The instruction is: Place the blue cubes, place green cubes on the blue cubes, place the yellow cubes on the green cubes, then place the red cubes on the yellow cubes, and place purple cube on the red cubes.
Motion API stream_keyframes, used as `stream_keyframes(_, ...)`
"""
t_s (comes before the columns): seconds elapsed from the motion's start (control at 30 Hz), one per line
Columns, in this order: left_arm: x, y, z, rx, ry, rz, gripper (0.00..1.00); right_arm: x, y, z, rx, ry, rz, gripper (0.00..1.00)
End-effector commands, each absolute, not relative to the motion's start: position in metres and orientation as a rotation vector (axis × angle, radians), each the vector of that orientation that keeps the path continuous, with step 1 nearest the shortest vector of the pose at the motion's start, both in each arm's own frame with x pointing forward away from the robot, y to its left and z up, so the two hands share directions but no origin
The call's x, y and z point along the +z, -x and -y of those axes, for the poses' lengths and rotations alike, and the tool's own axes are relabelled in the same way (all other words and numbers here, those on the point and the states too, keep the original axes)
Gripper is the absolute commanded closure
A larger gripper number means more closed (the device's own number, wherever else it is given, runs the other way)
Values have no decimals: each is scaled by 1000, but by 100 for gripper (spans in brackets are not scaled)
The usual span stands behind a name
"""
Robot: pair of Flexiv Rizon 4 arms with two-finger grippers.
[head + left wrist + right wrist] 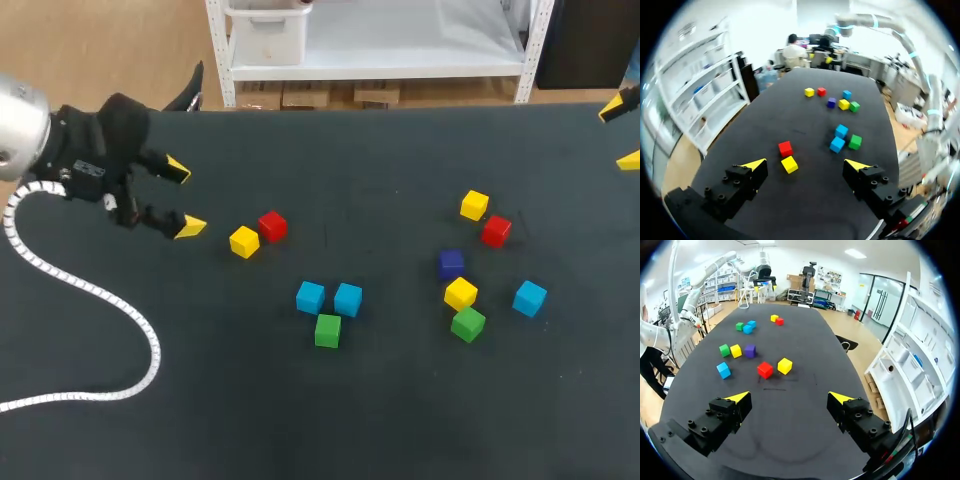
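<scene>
My left gripper (184, 198) hangs open at the table's left, empty, and just ahead of it lie a yellow cube (244, 241) and a red cube (272, 225). Mid-table, two blue cubes (329, 297) sit side by side with a green cube (327, 330) in front. To the right lie a yellow cube (474, 205), red cube (496, 231), purple cube (451, 264), a second yellow cube (460, 293), green cube (467, 323) and blue cube (529, 297). My right gripper (622, 135) is open at the far right edge, empty. Ahead of it lie the red cube (765, 369) and yellow cube (784, 365).
All cubes lie singly on the dark table (400, 400); none is stacked. A white cable (120, 310) from my left arm loops over the table's left front. Bare tabletop stretches along the front and between the two cube groups.
</scene>
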State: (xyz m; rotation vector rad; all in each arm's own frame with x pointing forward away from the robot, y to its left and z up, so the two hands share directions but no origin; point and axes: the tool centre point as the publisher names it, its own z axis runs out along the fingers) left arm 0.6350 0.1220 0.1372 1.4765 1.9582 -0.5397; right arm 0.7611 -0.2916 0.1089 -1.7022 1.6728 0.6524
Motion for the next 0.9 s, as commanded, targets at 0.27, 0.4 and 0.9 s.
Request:
stream_keyframes(0.27, 142, -644, -108, -569, -1665, -1842, 0, 109, -759, 291, 647, 1700, -1673, 0)
stream_keyframes(0.4, 142, -640, -78, -532, -1770, -1749, 0, 109, -759, 291, 647, 1700, -1673, 0)
stream_keyframes(0.9, 114, -594, 57, -461, -2187, -1500, 0, 109, -759, 291, 647, 1700, -1673, 0)
